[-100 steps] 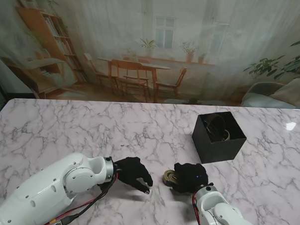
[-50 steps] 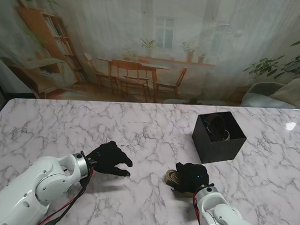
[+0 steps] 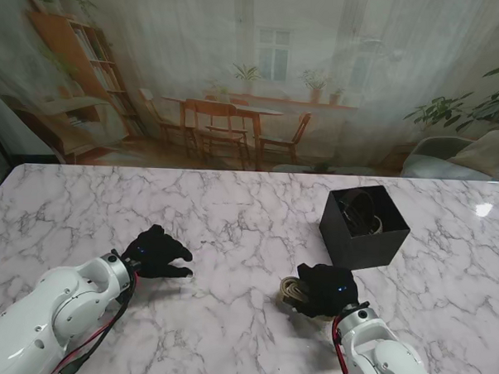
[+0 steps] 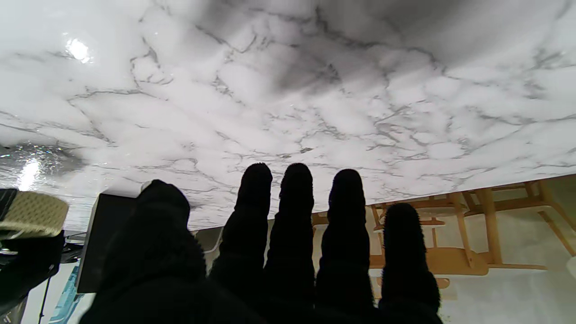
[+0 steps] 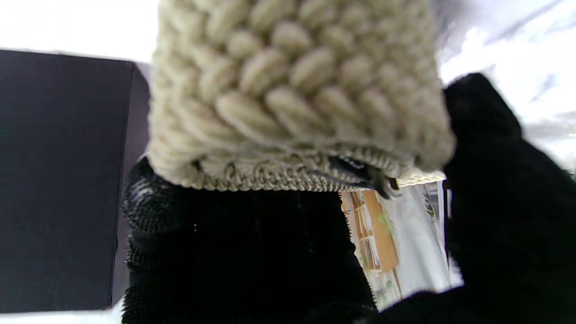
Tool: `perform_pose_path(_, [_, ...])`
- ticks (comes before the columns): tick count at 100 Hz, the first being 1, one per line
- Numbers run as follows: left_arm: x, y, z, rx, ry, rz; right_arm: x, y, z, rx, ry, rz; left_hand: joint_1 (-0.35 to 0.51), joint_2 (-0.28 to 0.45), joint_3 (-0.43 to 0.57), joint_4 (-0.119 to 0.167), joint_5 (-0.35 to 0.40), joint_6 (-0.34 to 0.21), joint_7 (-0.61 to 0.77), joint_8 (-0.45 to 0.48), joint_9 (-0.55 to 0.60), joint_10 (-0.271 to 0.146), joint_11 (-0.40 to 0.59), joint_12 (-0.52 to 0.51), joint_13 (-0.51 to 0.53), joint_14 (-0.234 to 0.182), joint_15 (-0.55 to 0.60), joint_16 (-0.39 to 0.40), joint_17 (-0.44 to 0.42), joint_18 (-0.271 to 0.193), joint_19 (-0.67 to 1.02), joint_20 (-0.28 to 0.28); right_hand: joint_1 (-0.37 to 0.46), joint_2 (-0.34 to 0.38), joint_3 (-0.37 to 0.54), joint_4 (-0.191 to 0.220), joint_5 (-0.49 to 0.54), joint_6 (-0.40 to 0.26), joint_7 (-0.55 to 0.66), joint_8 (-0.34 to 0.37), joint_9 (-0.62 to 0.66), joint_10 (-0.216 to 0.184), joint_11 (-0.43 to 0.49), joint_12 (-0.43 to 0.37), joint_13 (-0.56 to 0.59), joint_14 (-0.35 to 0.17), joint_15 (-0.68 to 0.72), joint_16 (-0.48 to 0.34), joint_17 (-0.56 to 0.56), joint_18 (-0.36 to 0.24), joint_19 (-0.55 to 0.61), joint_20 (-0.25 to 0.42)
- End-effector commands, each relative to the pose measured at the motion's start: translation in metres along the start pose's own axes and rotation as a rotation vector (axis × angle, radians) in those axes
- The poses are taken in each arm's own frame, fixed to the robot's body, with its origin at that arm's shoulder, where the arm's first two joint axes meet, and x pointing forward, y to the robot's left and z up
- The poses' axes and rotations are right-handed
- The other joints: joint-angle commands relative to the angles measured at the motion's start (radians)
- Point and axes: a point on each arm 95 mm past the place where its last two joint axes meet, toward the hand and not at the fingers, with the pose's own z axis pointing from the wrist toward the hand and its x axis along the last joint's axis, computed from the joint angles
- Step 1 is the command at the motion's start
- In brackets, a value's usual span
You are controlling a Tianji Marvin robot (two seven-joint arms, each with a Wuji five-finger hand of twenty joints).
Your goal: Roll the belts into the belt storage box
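Gripping the rolled woven beige belt [image 3: 291,290] in the right hand [image 3: 326,290], near the table's [image 3: 232,211] near edge, right of centre, just short of the black belt storage box [image 3: 364,228]. Showing weave and fingers [image 5: 234,252] wrapped round the roll best in the right wrist view; stand view mostly hiding the roll under the hand. Hovering the left hand [image 3: 154,252] spread, holding nothing, at near left. Barely showing another belt coiled inside the box.

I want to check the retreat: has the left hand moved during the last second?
Yes. The left hand has drawn away to the left, farther from the fixed black square storage box.
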Motion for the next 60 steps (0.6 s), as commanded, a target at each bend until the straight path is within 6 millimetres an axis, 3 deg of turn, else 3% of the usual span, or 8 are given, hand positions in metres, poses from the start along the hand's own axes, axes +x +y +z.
perform_pose_path(1, [-0.004, 0.003, -0.001, -0.012, -0.013, -0.017, 0.000, 0.018, 0.000, -0.050, 0.016, -0.014, -0.009, 0.043, -0.028, 0.004, 0.012, -0.015, 0.012, 0.012, -0.044, 0.013, -0.025, -0.014, -0.014, 0.004, -0.026, -0.013, -0.018, 0.042, -0.022, -0.016, 0.239, 0.045, 0.191, 0.054, 0.057, -0.188, 0.097, 0.013, 0.068, -0.060, 0.050, 0.041, 0.077, -0.069, 0.164, 0.061, 0.019, -0.003, 0.030, -0.010])
perform_pose_path(28, [-0.006, 0.002, -0.003, -0.004, -0.024, -0.014, -0.018, 0.085, 0.009, -0.234, 0.091, -0.083, -0.010, 0.043, -0.029, 0.004, 0.014, -0.017, 0.014, 0.016, -0.043, 0.013, -0.026, -0.016, -0.014, 0.004, -0.027, -0.018, -0.016, 0.045, -0.030, -0.018, 0.238, 0.049, 0.189, 0.053, 0.061, -0.202, 0.097, 0.018, 0.069, -0.062, 0.040, 0.050, 0.075, -0.070, 0.160, 0.060, 0.019, -0.001, 0.029, -0.010])
perform_pose_path(46, [-0.007, 0.003, -0.005, 0.002, -0.034, -0.016, -0.038, 0.125, 0.037, -0.325, 0.122, -0.169, -0.009, 0.044, -0.029, 0.004, 0.015, -0.016, 0.015, 0.017, -0.039, 0.012, -0.024, -0.016, -0.013, 0.004, -0.025, -0.018, -0.015, 0.044, -0.031, -0.017, 0.231, 0.058, 0.184, 0.051, 0.060, -0.224, 0.099, 0.023, 0.067, -0.076, 0.032, 0.056, 0.074, -0.082, 0.148, 0.056, 0.015, -0.014, 0.021, -0.013])
perform_pose_path(60, [-0.008, 0.003, -0.005, 0.004, -0.038, -0.015, -0.058, 0.144, 0.062, -0.358, 0.103, -0.188, -0.009, 0.045, -0.029, 0.004, 0.016, -0.016, 0.016, 0.018, -0.038, 0.012, -0.023, -0.015, -0.012, 0.005, -0.024, -0.018, -0.014, 0.044, -0.031, -0.015, 0.231, 0.065, 0.176, 0.045, 0.055, -0.243, 0.098, 0.018, 0.064, -0.091, 0.016, 0.056, 0.071, -0.092, 0.108, 0.044, 0.006, -0.026, -0.006, -0.023])
